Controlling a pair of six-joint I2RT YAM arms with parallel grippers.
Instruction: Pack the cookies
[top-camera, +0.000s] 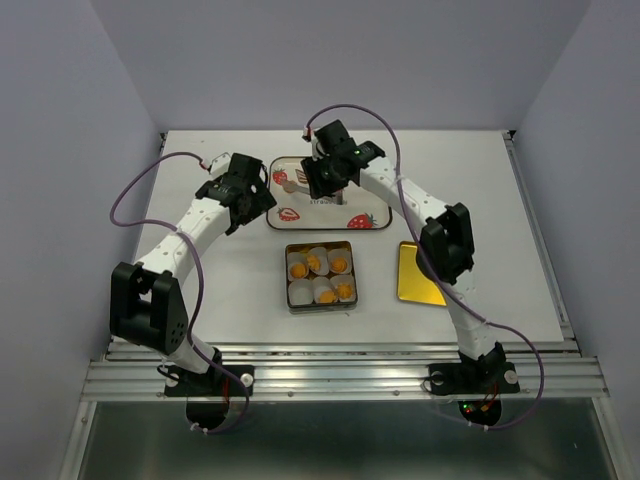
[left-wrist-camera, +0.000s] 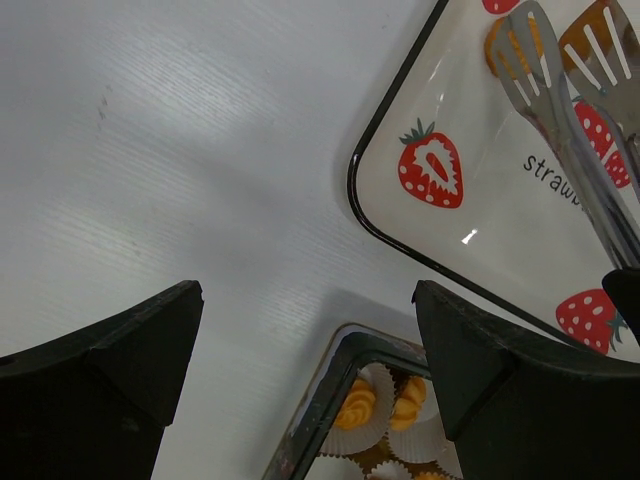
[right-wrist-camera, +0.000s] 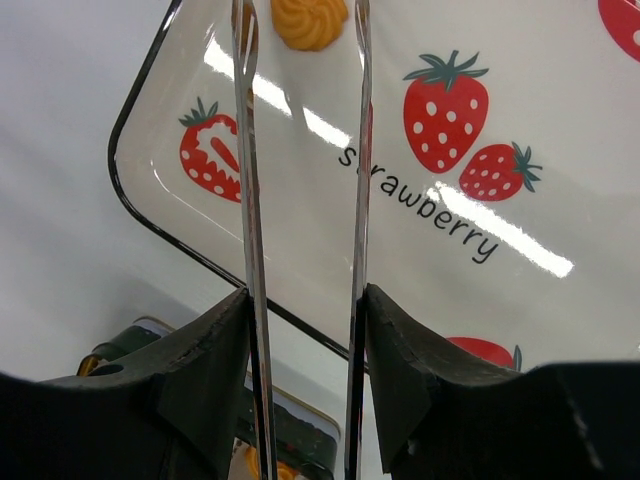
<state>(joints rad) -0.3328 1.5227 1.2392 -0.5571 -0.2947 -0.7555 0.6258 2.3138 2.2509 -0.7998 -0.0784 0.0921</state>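
Slim polished metal tongs (right-wrist-camera: 250, 200) are clamped between the matte black fingers of the right gripper (right-wrist-camera: 305, 300) above the glossy strawberry-printed tray (right-wrist-camera: 560, 170). One ridged, swirled cookie (right-wrist-camera: 308, 20) is flanked by their tips on the tray. Other cookies (top-camera: 315, 263) are seated in fluted paper cups (left-wrist-camera: 380, 378) inside the rectangular tin (left-wrist-camera: 325, 400), just near of the tray. The left gripper (left-wrist-camera: 305, 310) is held spread apart, empty, beside the tray's left edge.

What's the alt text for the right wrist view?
Black fingers clamp metal tongs whose open tips sit either side of an orange cookie on a white strawberry-printed tray. Corner of a tin shows below.
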